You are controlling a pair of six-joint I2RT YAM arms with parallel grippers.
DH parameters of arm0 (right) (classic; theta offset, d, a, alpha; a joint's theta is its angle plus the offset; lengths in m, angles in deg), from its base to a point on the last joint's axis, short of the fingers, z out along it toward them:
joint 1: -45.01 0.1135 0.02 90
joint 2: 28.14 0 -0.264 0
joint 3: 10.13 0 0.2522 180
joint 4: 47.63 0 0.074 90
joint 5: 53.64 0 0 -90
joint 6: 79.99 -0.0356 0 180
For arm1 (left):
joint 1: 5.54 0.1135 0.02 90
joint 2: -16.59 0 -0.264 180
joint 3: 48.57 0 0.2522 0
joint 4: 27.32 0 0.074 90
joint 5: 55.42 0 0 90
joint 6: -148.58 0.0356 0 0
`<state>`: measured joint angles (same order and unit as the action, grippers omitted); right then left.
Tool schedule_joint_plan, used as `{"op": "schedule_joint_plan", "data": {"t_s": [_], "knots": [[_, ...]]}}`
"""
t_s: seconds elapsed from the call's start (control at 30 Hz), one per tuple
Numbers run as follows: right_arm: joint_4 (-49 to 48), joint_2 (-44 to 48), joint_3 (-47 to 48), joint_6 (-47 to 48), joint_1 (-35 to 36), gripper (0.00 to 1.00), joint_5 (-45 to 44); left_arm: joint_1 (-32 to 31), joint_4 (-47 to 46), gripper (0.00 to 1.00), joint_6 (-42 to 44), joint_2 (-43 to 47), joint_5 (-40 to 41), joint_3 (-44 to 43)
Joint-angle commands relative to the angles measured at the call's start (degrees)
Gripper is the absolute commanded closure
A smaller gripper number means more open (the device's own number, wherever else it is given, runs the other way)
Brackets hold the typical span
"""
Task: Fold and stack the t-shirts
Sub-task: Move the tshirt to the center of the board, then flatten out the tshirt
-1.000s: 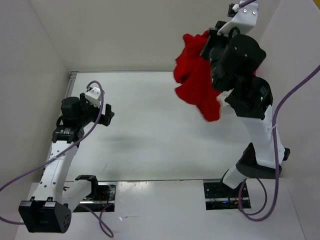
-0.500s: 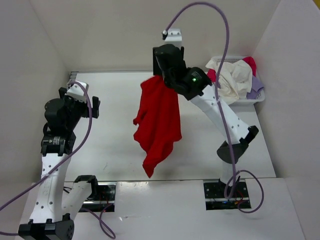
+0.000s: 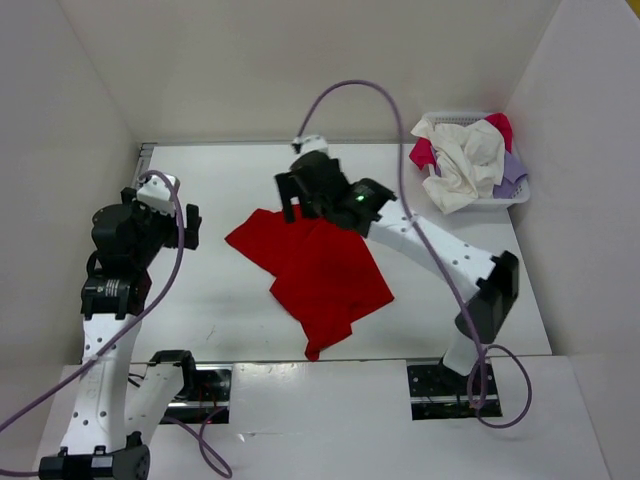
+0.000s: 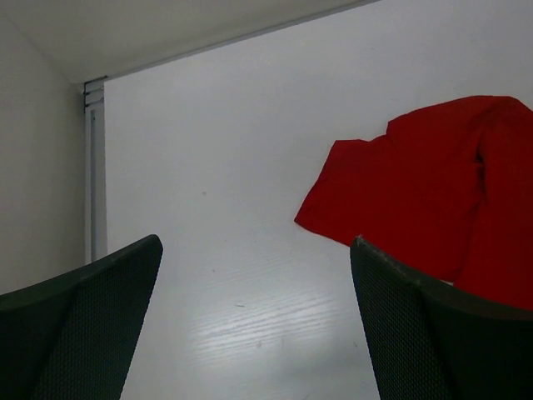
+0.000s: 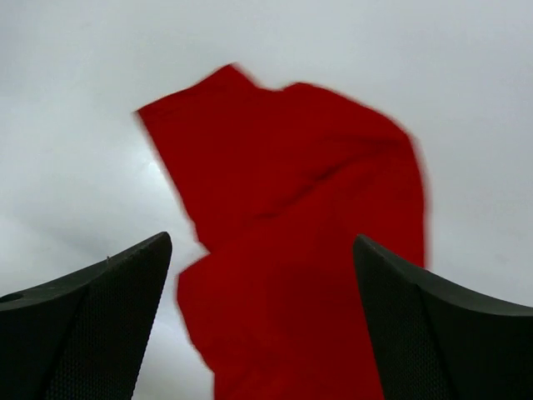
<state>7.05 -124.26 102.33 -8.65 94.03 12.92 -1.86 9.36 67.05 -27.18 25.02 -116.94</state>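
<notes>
While the red t-shirt [image 3: 320, 270] lies on the table [image 3: 230, 310] near the middle, you can see it is not flat. It is a crooked, wrinkly shape with one side folded over itself and a pointy end toward the arms' bases. Your right gripper [image 3: 290, 203] hangs over the shirt's far edge, its fingers [image 5: 83, 325] wide apart with nothing between them. Your left gripper [image 3: 190, 225] is spread wide too, off to the left, holding nothing. The off-white t-shirt [image 3: 460, 165], the pinkish red t-shirt [image 3: 422, 155] and the lavender t-shirt [image 3: 510, 170] sit bunched in the white basket [image 3: 520, 195] at the far right corner.
</notes>
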Motion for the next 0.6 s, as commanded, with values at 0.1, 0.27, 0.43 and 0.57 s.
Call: {"op": "schedule_joint_plan", "data": {"t_s": [0.1, 0.27, 0.43, 0.57], "knots": [[-5.1, -22.9, 14.6, 2.4, 2.9, 0.08, 9.5, 2.1, 1.4, 0.00, -13.4, 4.6, 12.9, -0.9], [7.8, -49.6, 50.6, 6.0, 4.9, 0.08, 6.9, 3.9, 2.0, 0.00, -15.5, 5.1, 14.3, -2.4], [9.8, -54.8, 53.7, 6.5, 4.9, 0.07, 11.3, 4.4, 2.0, 0.00, -15.3, 4.6, 12.9, -1.2], [8.6, -59.2, 53.7, 6.5, 4.9, 0.05, 14.6, 4.4, 0.8, 0.00, -14.7, 3.4, 12.9, 0.0]]}}
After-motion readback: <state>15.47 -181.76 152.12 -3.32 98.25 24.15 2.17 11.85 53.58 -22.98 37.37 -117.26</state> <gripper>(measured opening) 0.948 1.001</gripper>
